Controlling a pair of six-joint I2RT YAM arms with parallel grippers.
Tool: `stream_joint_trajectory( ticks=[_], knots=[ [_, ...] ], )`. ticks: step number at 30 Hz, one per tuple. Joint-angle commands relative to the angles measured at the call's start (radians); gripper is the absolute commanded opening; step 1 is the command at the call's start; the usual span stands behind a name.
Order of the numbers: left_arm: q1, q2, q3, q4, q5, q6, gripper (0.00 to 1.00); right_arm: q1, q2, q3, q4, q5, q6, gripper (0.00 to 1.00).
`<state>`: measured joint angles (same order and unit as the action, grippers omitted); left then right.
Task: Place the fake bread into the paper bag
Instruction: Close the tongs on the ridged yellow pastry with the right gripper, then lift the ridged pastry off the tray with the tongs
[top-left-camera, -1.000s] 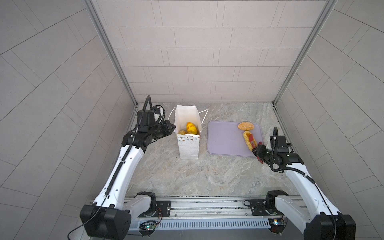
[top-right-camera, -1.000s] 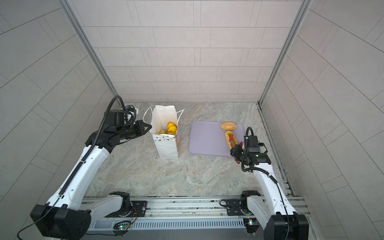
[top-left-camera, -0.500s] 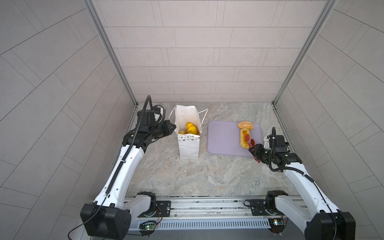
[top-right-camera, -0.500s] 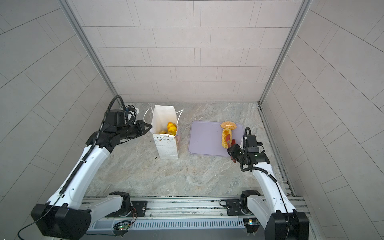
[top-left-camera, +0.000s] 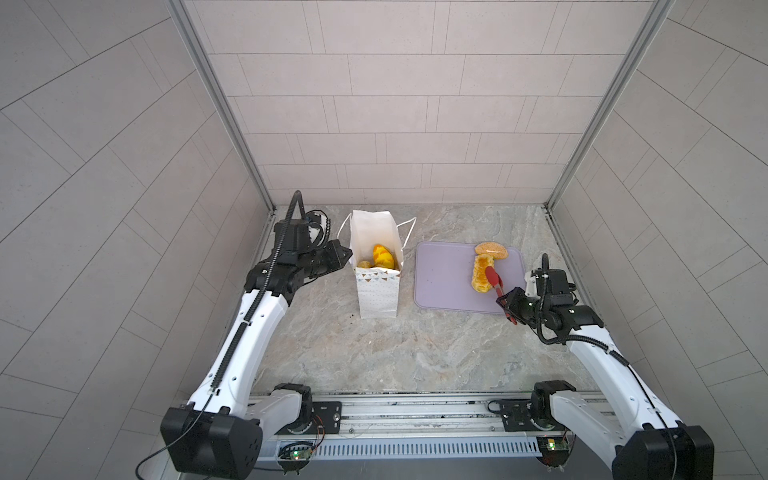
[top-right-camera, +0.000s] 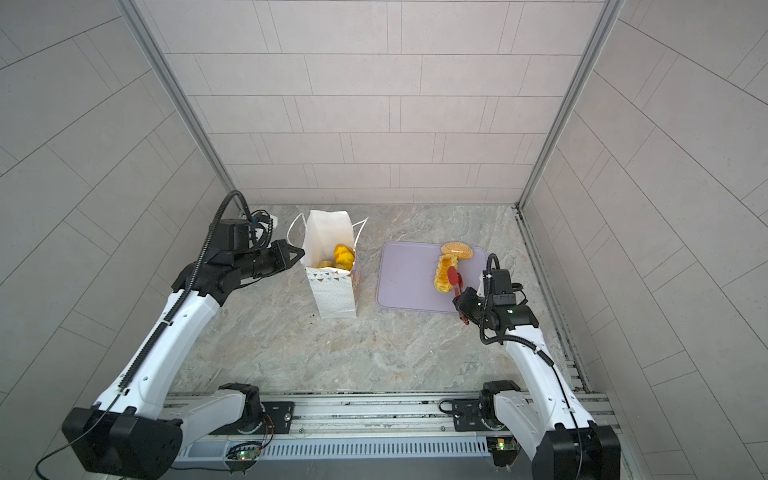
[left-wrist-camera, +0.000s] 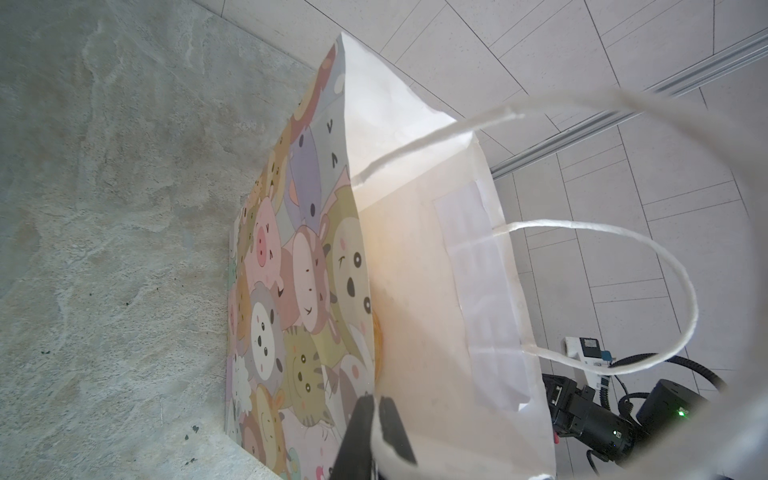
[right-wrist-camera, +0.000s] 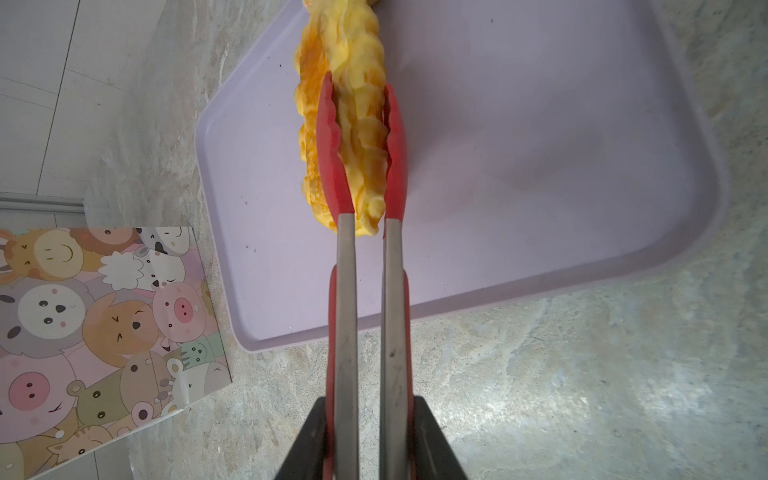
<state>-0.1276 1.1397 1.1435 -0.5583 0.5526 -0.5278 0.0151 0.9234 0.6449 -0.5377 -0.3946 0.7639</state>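
The ridged yellow loaf (top-left-camera: 478, 272) is lying on the lilac tray (top-left-camera: 440, 282), right of centre in both top views. The red-tipped tongs (right-wrist-camera: 347, 270) are squeezing its two long sides. A seeded bun (top-left-camera: 491, 249) is sitting just above it at the tray's upper edge. The right gripper (top-left-camera: 510, 305) is clamping the tongs' handles. Left of centre, the paper bag (top-left-camera: 376, 291) is standing upright with yellow breads (top-left-camera: 382, 257) inside. The left gripper (left-wrist-camera: 376, 405) is pinching its rim, jaws nearly together.

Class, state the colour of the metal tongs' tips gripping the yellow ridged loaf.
Red tong tips, clearest in the right wrist view.
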Motion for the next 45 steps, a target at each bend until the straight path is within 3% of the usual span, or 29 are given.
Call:
stream_joint_trajectory(
  ticks=[1, 45],
  knots=[
    [-0.002, -0.009, -0.008, 0.014, 0.002, -0.005, 0.08, 0.006, -0.034, 0.043, 0.003, -0.005, 0.005, 0.27],
    [-0.002, -0.023, 0.001, -0.005, -0.009, -0.006, 0.08, 0.017, -0.021, 0.367, -0.105, -0.070, -0.046, 0.23]
  ],
)
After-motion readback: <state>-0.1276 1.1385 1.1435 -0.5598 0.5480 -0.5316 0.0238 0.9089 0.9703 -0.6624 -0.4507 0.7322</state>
